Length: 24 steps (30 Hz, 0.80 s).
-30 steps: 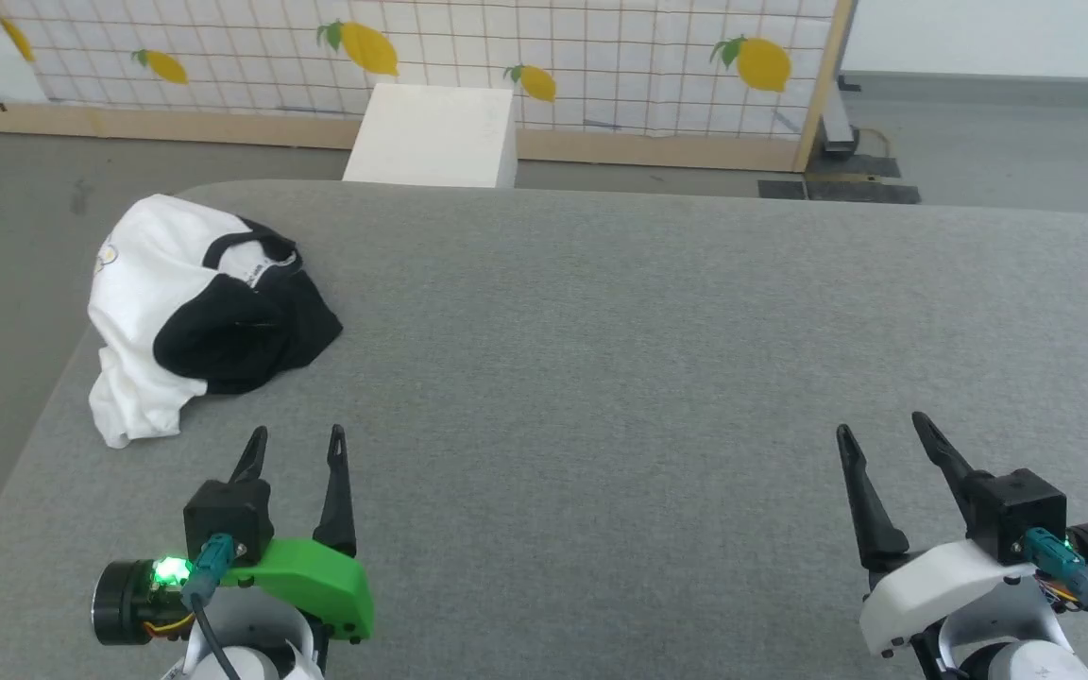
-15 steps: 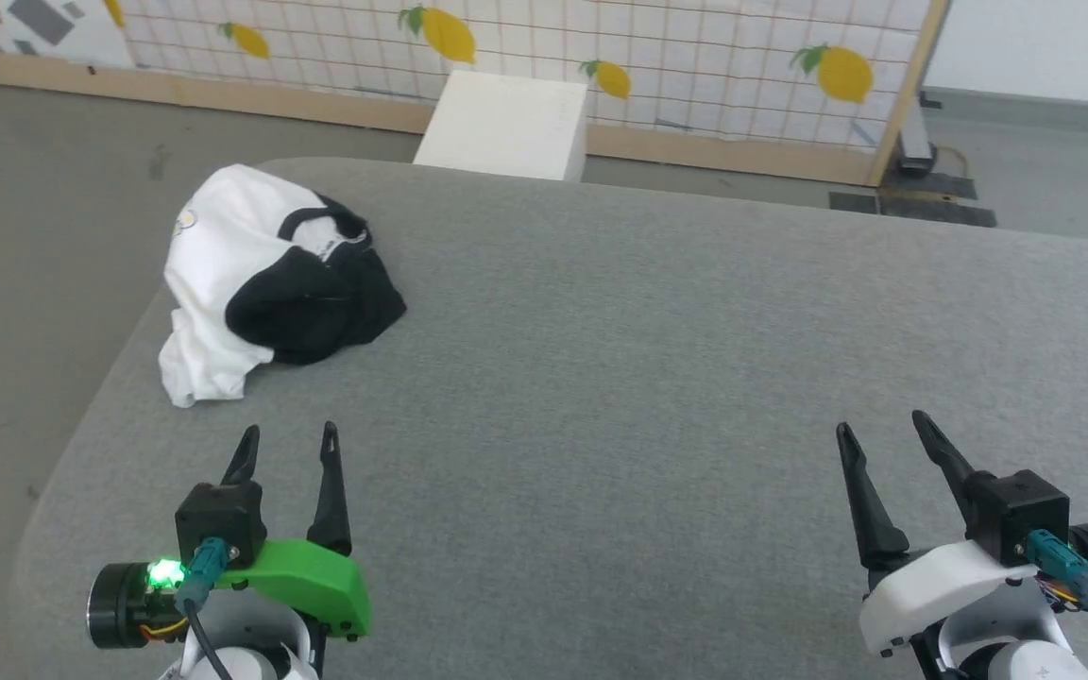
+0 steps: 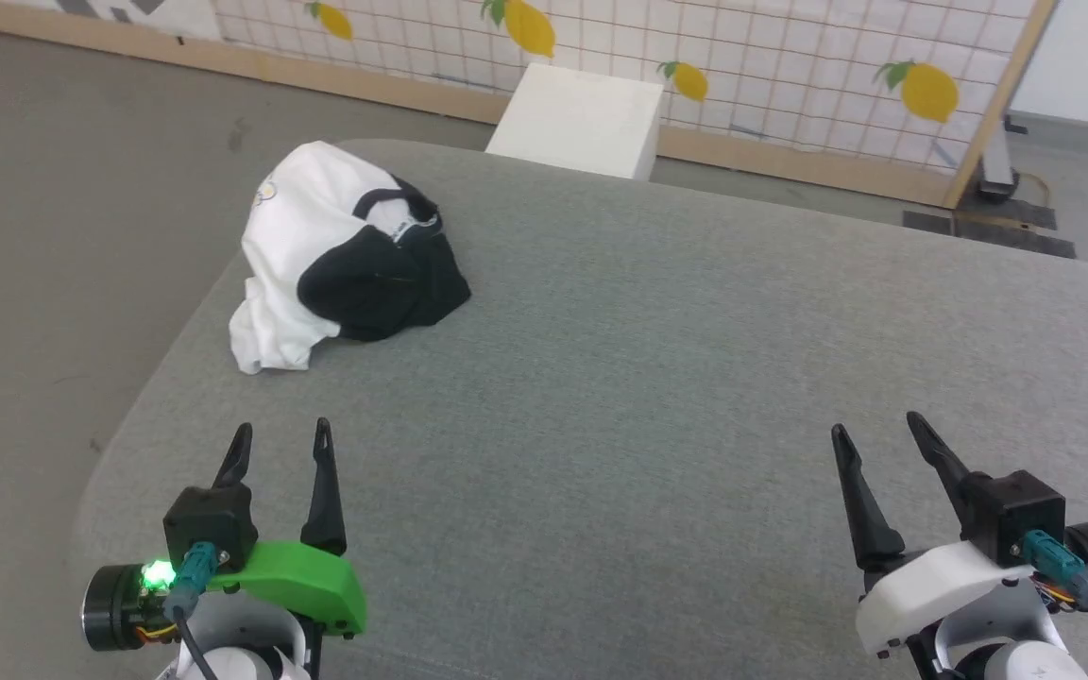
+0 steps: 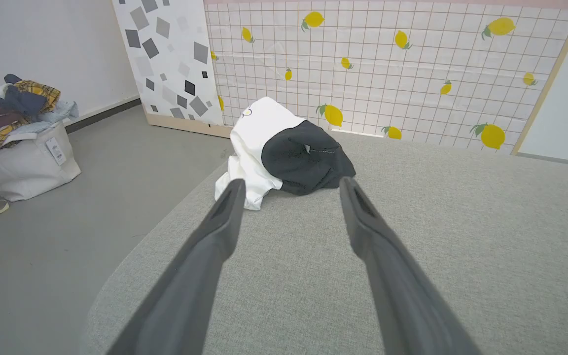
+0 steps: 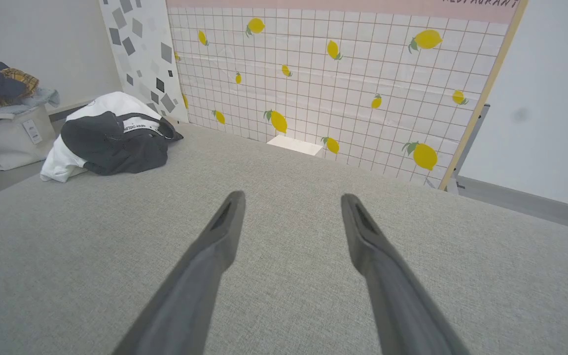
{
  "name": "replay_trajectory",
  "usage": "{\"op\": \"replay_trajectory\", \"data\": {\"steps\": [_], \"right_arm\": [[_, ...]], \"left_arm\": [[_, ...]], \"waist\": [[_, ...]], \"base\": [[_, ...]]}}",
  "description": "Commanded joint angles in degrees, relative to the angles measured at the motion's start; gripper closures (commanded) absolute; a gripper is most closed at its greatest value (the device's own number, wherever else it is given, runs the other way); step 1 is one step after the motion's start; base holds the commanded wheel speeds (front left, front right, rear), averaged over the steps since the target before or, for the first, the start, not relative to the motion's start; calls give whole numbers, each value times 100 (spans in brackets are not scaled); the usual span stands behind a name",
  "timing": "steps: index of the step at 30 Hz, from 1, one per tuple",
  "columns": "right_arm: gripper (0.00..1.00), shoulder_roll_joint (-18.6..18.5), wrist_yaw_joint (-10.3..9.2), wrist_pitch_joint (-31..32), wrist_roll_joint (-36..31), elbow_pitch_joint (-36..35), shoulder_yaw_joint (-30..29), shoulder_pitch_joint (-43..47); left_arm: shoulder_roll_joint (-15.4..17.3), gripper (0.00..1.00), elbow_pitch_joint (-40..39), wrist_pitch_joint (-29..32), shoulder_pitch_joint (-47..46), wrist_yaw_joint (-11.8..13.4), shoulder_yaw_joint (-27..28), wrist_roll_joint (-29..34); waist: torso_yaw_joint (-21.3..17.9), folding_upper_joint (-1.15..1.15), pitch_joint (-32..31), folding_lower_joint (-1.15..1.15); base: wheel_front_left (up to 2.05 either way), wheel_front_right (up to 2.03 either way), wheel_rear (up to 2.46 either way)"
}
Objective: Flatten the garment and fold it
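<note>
Ahead: garment (image 3: 317,255) bunched, beyond left gripper (image 3: 280,439).

At the upper left of the head view the garment (image 3: 289,222) is looking like soft, matt, creased cloth, black part and white alike. The table (image 3: 648,378) is showing a grey, rough, felt-like fabric cover. The left gripper (image 3: 281,430) and right gripper (image 3: 875,425) are showing matt dark plastic fingers; the green shell (image 3: 308,586) and white shell (image 3: 922,581) behind them are looking smooth and faintly glossy. The screen frame (image 3: 999,104), upper right, is looking like pale wood.
</note>
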Motion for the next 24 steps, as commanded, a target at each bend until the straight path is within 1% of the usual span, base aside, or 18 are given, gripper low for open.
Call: {"op": "replay_trajectory", "data": {"steps": [1,24], "right_arm": [[0,5,-2,-23,57,13,-1,-35],[0,7,-4,-187,247,67,18,-53]], "left_arm": [[51,0,3,-72,29,45,-23,-61],[177,0,12,-359,113,283,-163,-339]], "waist": [[107,0,14,0],[727,0,3,0]], "base": [[0,0,0],[0,0,0]]}}
